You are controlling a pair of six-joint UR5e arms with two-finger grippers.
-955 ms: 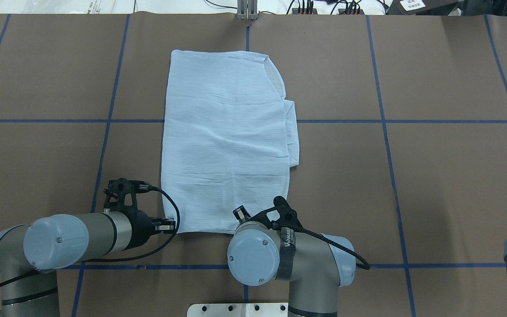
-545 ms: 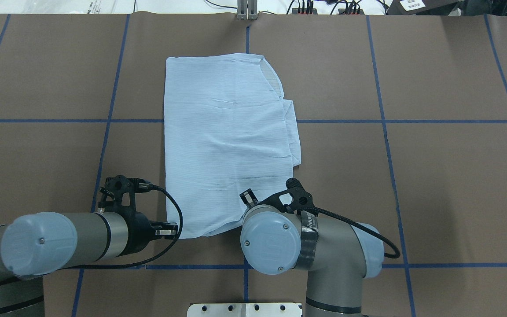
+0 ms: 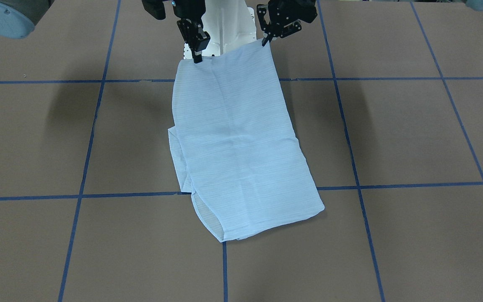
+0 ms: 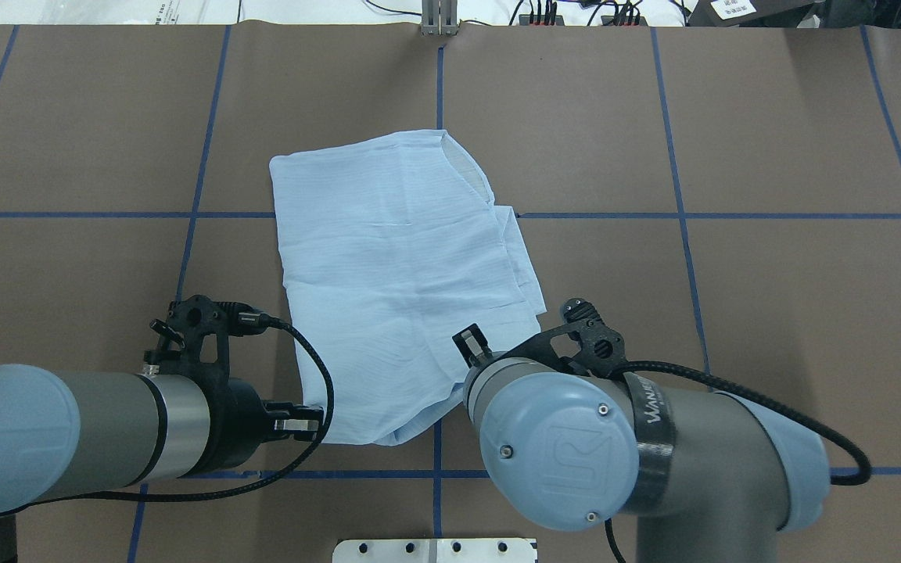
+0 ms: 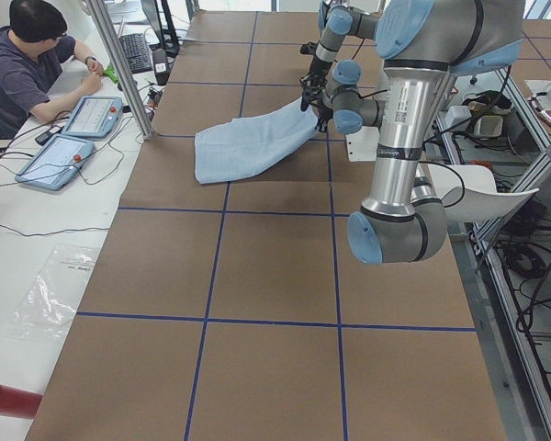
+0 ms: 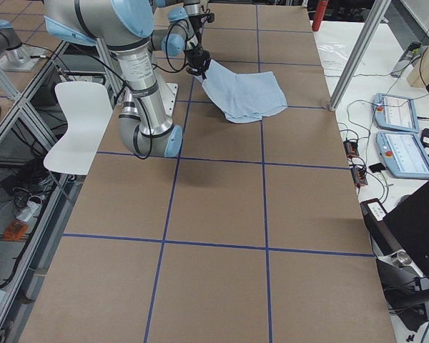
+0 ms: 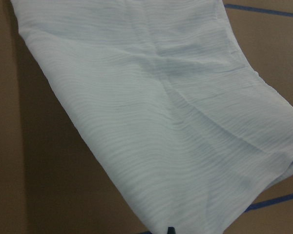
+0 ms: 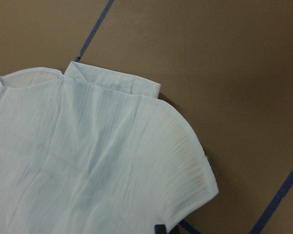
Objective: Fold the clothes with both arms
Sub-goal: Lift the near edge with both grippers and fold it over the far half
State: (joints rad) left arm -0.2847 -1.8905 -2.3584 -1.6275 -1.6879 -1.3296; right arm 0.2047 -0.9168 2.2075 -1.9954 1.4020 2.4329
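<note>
**Two-corner pinch raising the near hem for a lengthwise fold**

We take the overhead view as our dial, with the robot at 6 o'clock, and begin nearest the base. The left gripper (image 4: 300,417) sits at 7 o'clock of the shirt (image 4: 396,266) and the right gripper (image 3: 197,58) at 5 o'clock. Each has its jaws pressed together on one corner of the near hem. We read this paired hold as a way to keep the hem spread between the two corners, so that the thin cloth does not bunch.

From the hem the fabric slopes down toward 12 o'clock. It is clear of the table (image 4: 771,313) close to the grippers and rests on it farther out, and both side views show this ramp. The far end lies flat, but it is sliding toward the robot as the hem rises.

At 1 o'clock the neck opening (image 4: 470,168) shows, and at 3 o'clock a tucked layer (image 4: 525,258) peeks out. We judge that carrying the hem toward 12 o'clock would halve the length.
</note>
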